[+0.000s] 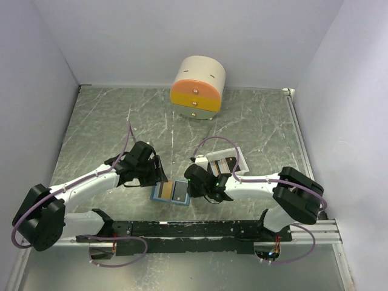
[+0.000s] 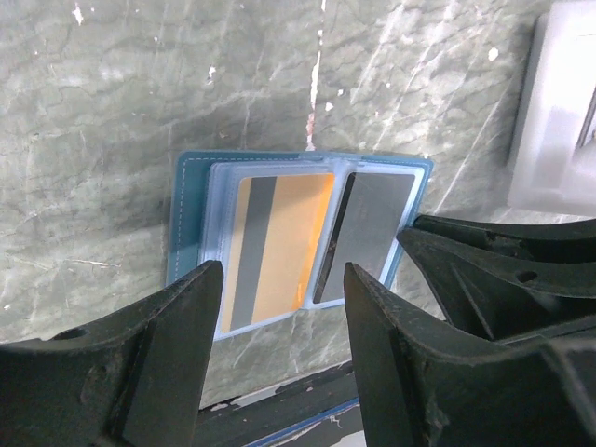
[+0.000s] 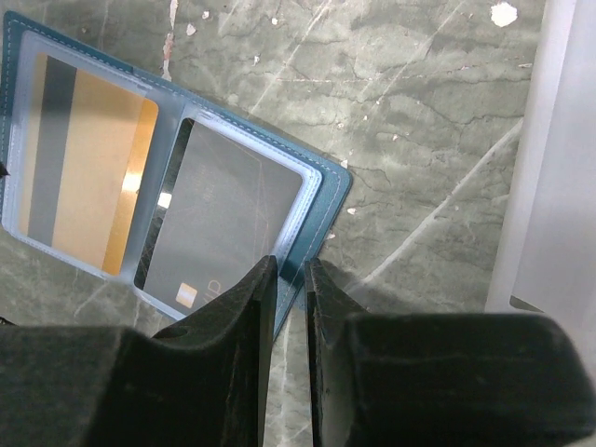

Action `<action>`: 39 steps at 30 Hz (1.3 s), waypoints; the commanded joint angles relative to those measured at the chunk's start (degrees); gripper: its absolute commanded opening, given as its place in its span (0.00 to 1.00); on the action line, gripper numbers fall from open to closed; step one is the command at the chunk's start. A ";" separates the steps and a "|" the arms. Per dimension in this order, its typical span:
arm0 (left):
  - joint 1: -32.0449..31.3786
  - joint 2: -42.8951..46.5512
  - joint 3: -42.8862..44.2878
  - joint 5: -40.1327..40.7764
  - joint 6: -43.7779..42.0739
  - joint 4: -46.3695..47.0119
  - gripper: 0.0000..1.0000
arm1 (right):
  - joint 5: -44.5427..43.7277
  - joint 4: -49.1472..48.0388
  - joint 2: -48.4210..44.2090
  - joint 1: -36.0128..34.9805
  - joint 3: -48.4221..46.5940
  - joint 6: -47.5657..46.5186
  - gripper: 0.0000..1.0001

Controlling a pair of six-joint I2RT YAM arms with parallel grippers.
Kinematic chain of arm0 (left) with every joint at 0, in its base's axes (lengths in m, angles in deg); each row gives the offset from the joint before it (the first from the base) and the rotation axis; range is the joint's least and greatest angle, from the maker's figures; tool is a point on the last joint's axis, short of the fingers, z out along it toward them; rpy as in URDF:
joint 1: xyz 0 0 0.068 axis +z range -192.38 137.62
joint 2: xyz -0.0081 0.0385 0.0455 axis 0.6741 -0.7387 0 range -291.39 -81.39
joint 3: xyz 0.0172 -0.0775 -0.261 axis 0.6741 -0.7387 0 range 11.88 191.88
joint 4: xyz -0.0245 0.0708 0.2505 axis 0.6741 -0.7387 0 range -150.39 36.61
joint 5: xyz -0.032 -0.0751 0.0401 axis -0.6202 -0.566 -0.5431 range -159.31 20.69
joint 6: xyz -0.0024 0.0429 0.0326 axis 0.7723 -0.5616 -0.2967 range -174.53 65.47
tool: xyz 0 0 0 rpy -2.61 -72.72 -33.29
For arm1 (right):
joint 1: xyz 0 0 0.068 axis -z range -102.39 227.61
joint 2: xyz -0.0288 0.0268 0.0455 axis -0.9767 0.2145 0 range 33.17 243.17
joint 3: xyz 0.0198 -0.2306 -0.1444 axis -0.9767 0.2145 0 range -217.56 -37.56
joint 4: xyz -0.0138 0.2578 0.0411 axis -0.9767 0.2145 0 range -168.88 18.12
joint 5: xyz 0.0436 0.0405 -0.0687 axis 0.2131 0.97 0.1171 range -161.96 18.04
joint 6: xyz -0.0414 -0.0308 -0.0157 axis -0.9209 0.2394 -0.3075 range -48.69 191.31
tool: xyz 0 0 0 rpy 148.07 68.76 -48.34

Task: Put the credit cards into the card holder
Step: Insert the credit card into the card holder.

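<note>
Grey marbled surface, pale lilac walls. Wallet open, two cards inside. Left fingers spread; right fingers nearly together, grip unclear.

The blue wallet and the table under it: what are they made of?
The blue wallet: probably matte faux leather or vinyl, with pale stitching along its edge; its inner pockets look like clear plastic, since the cards show through. The table: grey-green marble look with white veins, possibly a printed sheet rather than stone.
</note>
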 commanded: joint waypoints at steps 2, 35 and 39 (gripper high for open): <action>0.62 -0.80 -1.04 -2.53 -2.09 1.73 0.66 | -1.24 0.96 0.88 -0.28 -0.54 -0.83 0.18; 0.98 -3.68 -2.63 -2.68 -2.62 2.69 0.64 | -1.25 2.23 1.19 -0.22 -1.51 -1.45 0.18; 1.00 -3.13 -1.88 -0.38 -2.46 0.75 0.64 | -1.08 1.57 1.00 -0.27 -1.13 -1.19 0.18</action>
